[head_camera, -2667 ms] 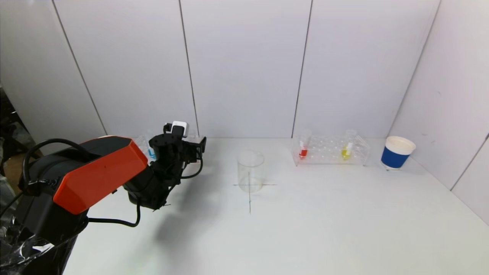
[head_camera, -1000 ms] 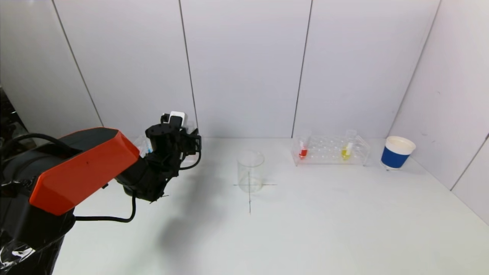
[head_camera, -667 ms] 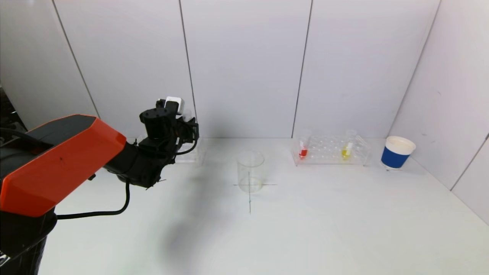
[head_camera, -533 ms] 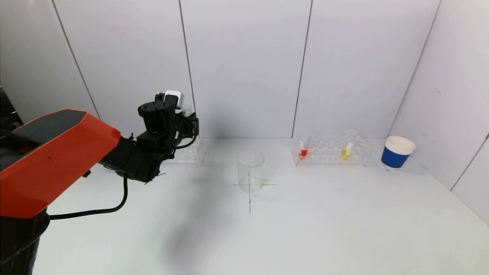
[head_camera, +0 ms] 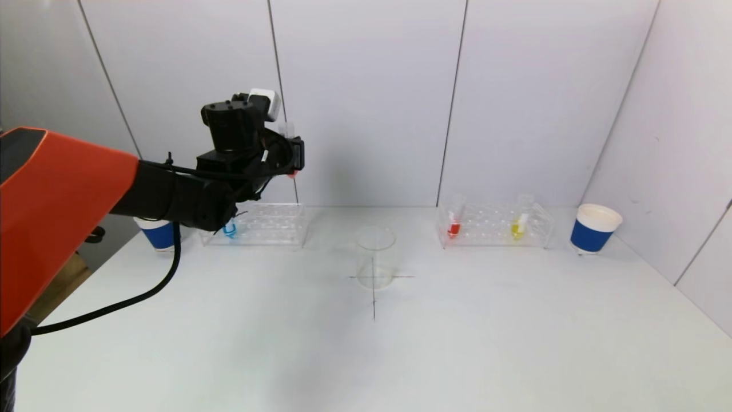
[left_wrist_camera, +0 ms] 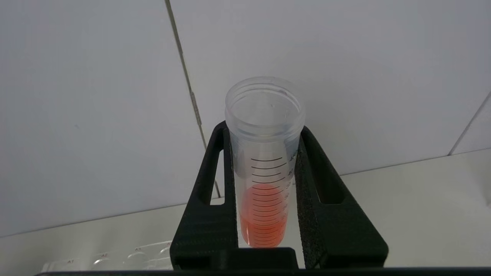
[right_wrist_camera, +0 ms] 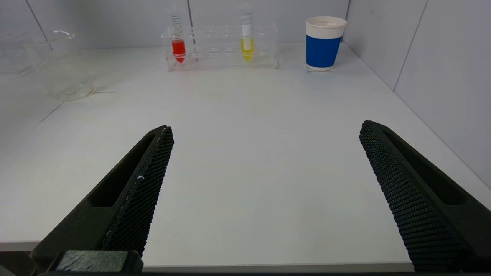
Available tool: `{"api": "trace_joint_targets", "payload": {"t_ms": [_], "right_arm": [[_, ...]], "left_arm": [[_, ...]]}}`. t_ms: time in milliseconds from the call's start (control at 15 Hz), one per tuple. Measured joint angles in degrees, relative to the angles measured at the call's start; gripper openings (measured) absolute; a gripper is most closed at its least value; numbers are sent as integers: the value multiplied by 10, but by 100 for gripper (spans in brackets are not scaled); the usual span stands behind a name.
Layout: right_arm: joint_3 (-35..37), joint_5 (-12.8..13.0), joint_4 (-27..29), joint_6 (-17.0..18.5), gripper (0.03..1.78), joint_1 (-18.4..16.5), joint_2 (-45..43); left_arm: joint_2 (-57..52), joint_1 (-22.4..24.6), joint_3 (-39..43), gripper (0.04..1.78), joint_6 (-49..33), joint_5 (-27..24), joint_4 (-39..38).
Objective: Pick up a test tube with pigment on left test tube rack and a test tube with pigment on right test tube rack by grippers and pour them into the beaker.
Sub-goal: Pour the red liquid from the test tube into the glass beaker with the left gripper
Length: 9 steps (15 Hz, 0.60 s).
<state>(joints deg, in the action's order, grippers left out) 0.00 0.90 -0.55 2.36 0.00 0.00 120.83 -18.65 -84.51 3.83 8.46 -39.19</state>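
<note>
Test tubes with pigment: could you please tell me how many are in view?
4: an orange-red tube in the left gripper, a blue tube in the left rack, and a red tube and a yellow tube in the right rack.

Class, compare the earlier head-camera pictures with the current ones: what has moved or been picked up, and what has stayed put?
The left pincer, low at the left rack earlier, has risen well above it, shut on a test tube of orange-red pigment lifted out of the rack. A blue tube and a blue cup behind the arm are now uncovered. Unchanged: the beaker, the right rack with its red and yellow tubes, the right-hand cup.
</note>
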Motion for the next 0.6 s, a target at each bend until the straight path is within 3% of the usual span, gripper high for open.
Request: {"api": "trace_joint_targets", "payload": {"t_ms": [200,600], "right_arm": [[0,0,0,0,176,0,0],[0,0,0,0,176,0,0]], "left_arm": [[-6,-12,-61,45,-1,-38,83],[-5,-14,-100,45,7,-251,118]]}}
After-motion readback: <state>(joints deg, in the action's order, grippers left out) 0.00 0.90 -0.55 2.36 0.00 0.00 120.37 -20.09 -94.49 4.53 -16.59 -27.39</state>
